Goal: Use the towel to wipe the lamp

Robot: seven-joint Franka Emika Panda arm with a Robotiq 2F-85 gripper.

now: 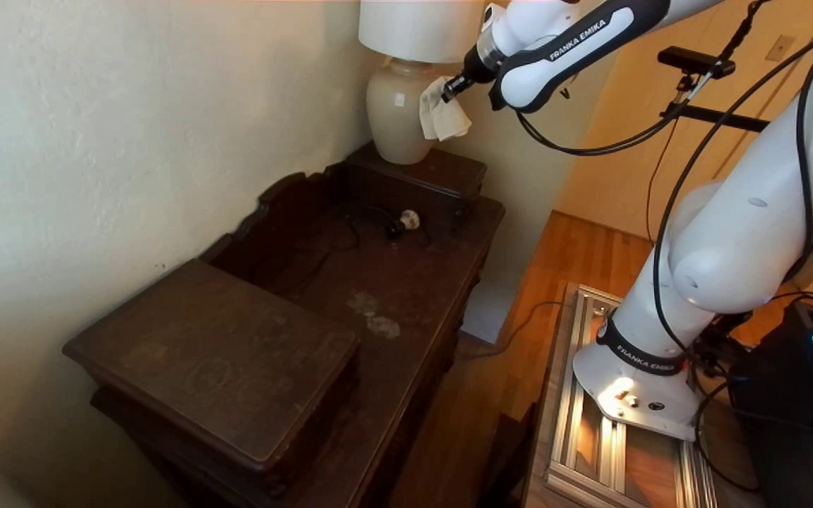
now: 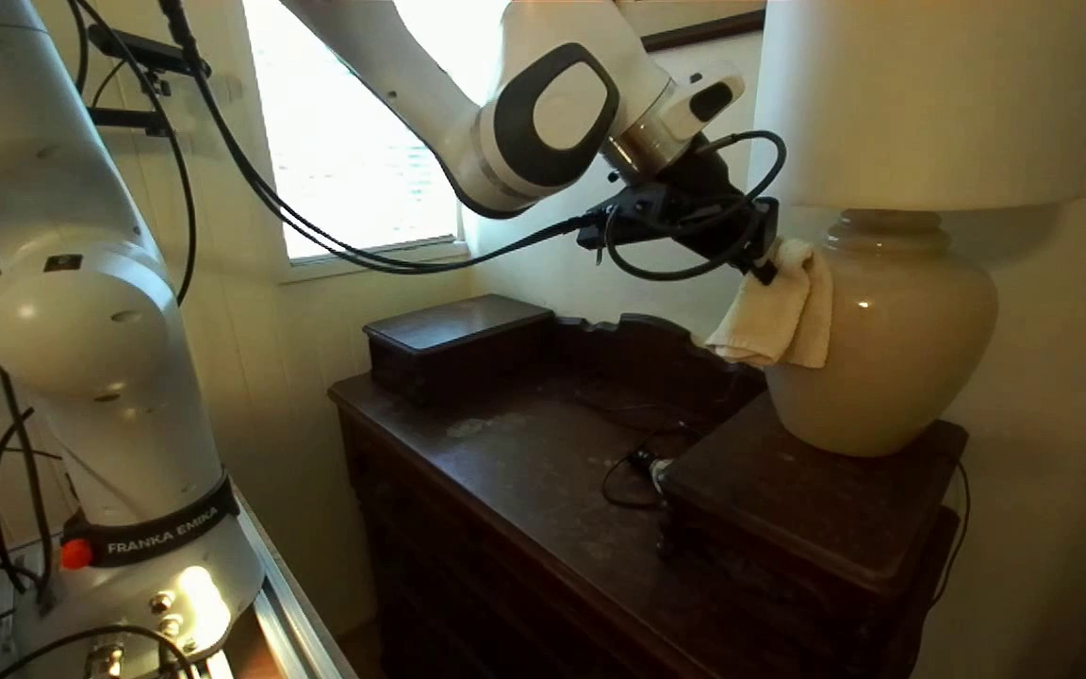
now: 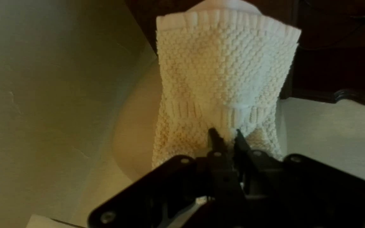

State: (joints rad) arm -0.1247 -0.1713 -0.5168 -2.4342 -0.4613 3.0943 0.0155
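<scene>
Nearest in the wrist view, the fingers [image 3: 216, 144] are clamped on the towel [image 3: 217, 69], pinching it near its upper part so that most of it hangs loose below them. That hold probably lets soft fabric, rather than hard tips, do the rubbing.

Just beyond, the towel hangs at the side of the lamp [image 1: 399, 120], level with its rounded base [image 2: 901, 321] and below the shade [image 2: 939, 104]; whether towel and base touch, I cannot tell. The arm [image 2: 562, 104] slants down toward the base, likely to reach it without knocking the shade. The step in hand looks like the wiping itself or the approach to it, and a gentle push seems called for, as a tall lamp could tip.

The lamp stands upright on a raised box [image 2: 816, 509] at one end of the dresser [image 1: 413, 282], toward the box's back edge by the wall [image 1: 166, 141], presumably to keep it high and out of the way.

Farther off, a small pale knob [image 1: 410, 219] and a dark cord [image 2: 633, 506] lie on the dresser below that box's inner edge. At the opposite end stands a second box [image 2: 458, 325], with a window [image 2: 354, 141] past it.
</scene>
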